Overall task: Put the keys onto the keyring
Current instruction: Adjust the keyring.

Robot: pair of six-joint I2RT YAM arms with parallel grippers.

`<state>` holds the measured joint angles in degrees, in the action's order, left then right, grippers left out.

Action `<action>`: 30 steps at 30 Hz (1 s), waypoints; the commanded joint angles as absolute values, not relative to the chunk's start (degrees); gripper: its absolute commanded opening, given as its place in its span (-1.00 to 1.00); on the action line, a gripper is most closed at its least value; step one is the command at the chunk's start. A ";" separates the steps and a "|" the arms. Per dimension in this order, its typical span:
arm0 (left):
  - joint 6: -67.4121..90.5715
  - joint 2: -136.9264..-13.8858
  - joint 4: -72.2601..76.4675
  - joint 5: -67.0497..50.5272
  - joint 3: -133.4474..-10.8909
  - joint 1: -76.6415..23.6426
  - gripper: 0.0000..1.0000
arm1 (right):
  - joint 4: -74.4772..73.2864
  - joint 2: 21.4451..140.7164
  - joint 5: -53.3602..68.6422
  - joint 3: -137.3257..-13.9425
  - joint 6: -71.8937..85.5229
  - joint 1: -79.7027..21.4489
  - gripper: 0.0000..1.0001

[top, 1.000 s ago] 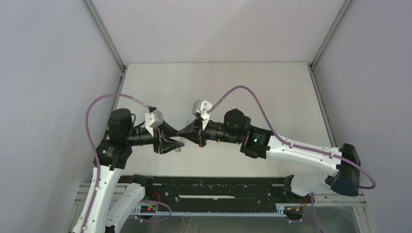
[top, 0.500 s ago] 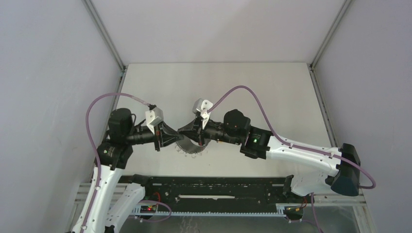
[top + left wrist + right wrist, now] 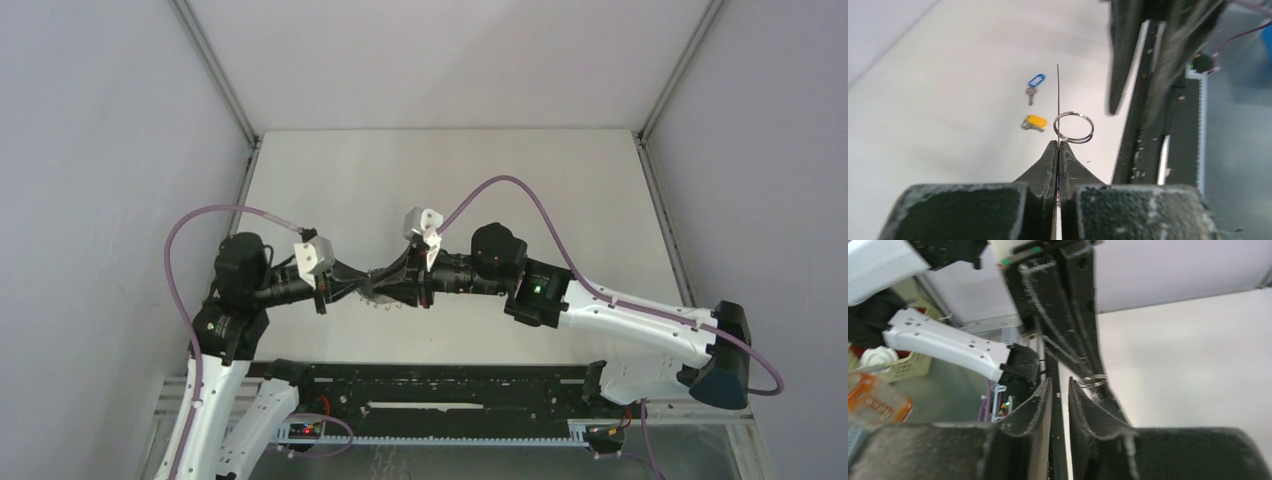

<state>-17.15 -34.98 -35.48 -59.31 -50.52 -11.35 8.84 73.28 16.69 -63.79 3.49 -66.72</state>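
A matte white surface [image 3: 450, 170] sits boxed in by plain lilac-grey walls [image 3: 100, 150] on three sides, with aluminium posts [image 3: 215, 70] running up the two far corners. Soft, even light leaves only faint shadows. A black slotted rail [image 3: 450, 385] lines the near edge; beyond it, a blurred basket [image 3: 903, 367] of clutter.

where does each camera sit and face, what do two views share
top external: above, behind the bases, looking down at the white table; both arms meet at the thin grey keyring hoop.
left wrist: along the shut left gripper, pinching the hoop, toward the yellow-headed key and blue-tagged key.
right wrist: along the right gripper toward the left one.
shared: both wrists see the small metal loop.
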 commanded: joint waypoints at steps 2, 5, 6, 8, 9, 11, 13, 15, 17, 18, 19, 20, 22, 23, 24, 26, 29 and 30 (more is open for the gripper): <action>-28.22 -32.22 -35.42 -53.55 -48.83 -10.99 -0.99 | 5.57 68.60 27.85 -64.33 3.78 -65.34 -0.25; -30.44 -31.94 -35.46 -52.76 -49.07 -10.99 -0.99 | 3.21 66.90 29.25 -64.28 0.88 -65.18 -0.03; -31.01 -32.07 -35.88 -52.85 -49.36 -10.99 -0.99 | 2.43 66.44 29.30 -64.32 0.26 -65.08 0.01; -33.09 -32.23 -37.12 -53.49 -50.06 -10.99 -0.99 | 1.04 65.69 29.19 -64.27 -2.29 -64.71 0.02; -34.25 -32.15 -37.75 -54.21 -50.30 -10.99 -0.99 | 0.51 65.44 28.73 -64.32 -3.11 -64.40 0.02; -36.05 -31.59 -38.22 -54.79 -50.49 -11.07 -0.99 | 0.27 64.99 28.39 -64.34 -3.39 -63.22 0.00; -38.36 -30.86 -38.23 -55.02 -50.42 -11.19 -0.99 | 0.57 65.07 28.27 -64.33 -2.72 -62.21 -0.04; -40.95 -29.94 -37.92 -54.59 -50.30 -11.40 -0.99 | 1.89 65.55 29.46 -64.28 -0.75 -61.34 -0.11; -40.95 -28.39 -34.09 -53.29 -49.39 -11.72 -0.99 | 3.20 66.61 31.53 -64.31 2.35 -60.76 -0.16; -39.55 -27.53 -31.28 -52.55 -48.60 -11.77 -0.99 | 3.74 67.29 32.26 -64.33 3.81 -60.66 -0.18; -38.12 -26.61 -28.04 -51.71 -47.63 -11.78 -0.99 | 4.18 67.89 32.61 -64.32 5.46 -60.57 -0.19; -37.01 -25.84 -25.29 -51.12 -46.81 -11.78 -0.99 | 4.60 68.54 32.92 -64.29 6.99 -60.49 -0.18; -35.15 -25.30 -21.27 -50.28 -45.76 -11.78 -0.99 | 6.64 69.69 33.61 -63.88 10.50 -60.41 -0.18; -34.02 -25.38 -20.11 -50.05 -45.75 -11.78 -0.99 | 8.03 70.24 33.94 -63.57 12.09 -60.32 -0.17; -32.56 -25.73 -19.25 -49.72 -46.04 -11.78 -1.00 | 9.34 70.68 33.85 -63.25 13.34 -60.41 -0.14; -29.27 -26.47 -17.10 -48.77 -46.54 -11.78 -0.99 | 11.90 71.36 32.73 -62.51 14.90 -60.82 -0.14; -28.06 -26.99 -16.50 -48.60 -47.33 -11.83 -0.99 | 18.35 71.18 28.98 -59.39 15.03 -61.81 -0.14; -27.59 -27.06 -16.15 -48.56 -47.37 -11.80 -0.99 | 20.51 71.11 27.64 -58.54 14.99 -62.08 -0.13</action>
<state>-31.70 -26.44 -22.63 -49.95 -46.50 -11.51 9.63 71.79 31.46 -61.14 11.42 -60.99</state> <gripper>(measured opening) 0.011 0.431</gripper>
